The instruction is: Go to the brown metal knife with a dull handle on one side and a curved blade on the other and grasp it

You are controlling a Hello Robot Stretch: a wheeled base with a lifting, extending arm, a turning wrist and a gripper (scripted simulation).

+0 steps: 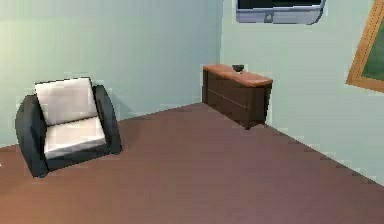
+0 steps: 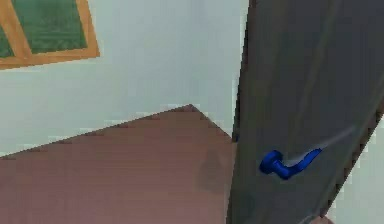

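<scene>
Nearest lies bare floor (image 1: 200, 175), free for driving. At ten o'clock an armchair (image 1: 68, 122) backs against the wall. Farther, at one o'clock, a dresser (image 1: 237, 95) hugs the far wall, with a small dark thing (image 1: 238, 68) on its surface (possibly the knife, but too small to tell). How the fingers stand I cannot tell.

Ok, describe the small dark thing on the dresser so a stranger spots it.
On the forward view's right, a pale wall carries a dark screen up high. Below it stands a brown dresser; the small dark blob sits on its top about midway along, the one item there.
</scene>
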